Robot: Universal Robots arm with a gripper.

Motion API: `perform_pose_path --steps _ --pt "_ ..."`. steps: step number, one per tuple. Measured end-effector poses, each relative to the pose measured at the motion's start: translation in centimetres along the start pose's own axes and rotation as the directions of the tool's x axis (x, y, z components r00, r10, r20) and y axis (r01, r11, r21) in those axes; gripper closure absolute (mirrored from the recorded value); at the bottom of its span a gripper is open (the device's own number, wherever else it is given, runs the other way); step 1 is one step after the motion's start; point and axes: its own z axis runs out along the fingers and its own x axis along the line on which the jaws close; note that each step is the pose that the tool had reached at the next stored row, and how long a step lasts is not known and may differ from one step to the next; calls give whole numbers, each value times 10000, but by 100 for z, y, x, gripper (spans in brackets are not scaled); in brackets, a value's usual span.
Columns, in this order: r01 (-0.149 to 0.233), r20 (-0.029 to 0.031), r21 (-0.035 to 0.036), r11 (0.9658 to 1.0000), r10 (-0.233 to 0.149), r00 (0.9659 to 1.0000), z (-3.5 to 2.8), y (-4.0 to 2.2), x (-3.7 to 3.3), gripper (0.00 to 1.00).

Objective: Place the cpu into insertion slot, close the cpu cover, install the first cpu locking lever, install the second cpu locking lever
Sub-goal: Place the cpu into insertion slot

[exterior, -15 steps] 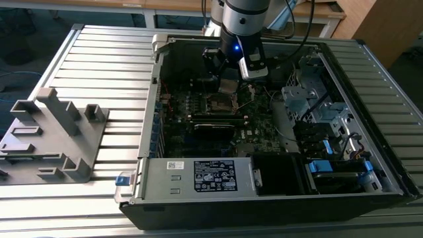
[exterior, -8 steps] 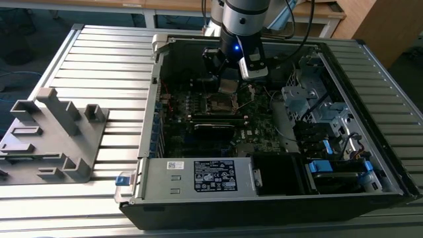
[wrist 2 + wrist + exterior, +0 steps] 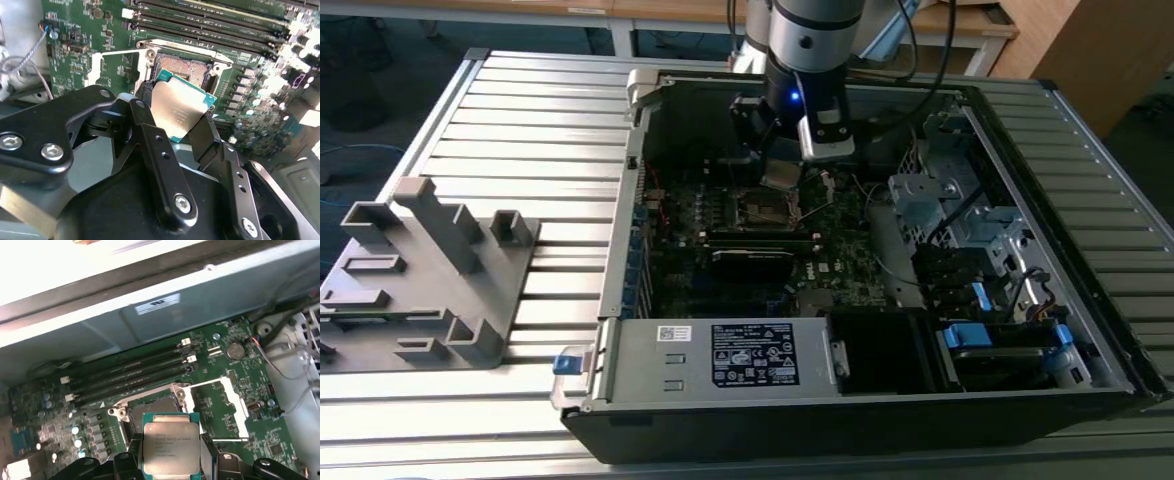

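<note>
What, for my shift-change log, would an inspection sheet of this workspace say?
Surface: slatted metal table bearing an open computer case.
Job's things: cpu tilted above the empty insertion slot, not seated; cpu cover swung open beside the slot.
Clutter: grey plastic fixture on the table, at the exterior view's left of the case.
Gripper: gripper shut on the cpu.
Cables: black cables hanging by the arm; thin wires at the motherboard edge.
Surroundings: wooden desks behind the table.
</note>
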Motion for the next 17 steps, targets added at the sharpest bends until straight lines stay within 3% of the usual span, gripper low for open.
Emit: perform_pose_path --steps 5,17 --pt "-884 83 -18 9961 885 9960 7 -1 0 46" --pt "-924 87 -20 9957 924 9957 7 -1 1 46"
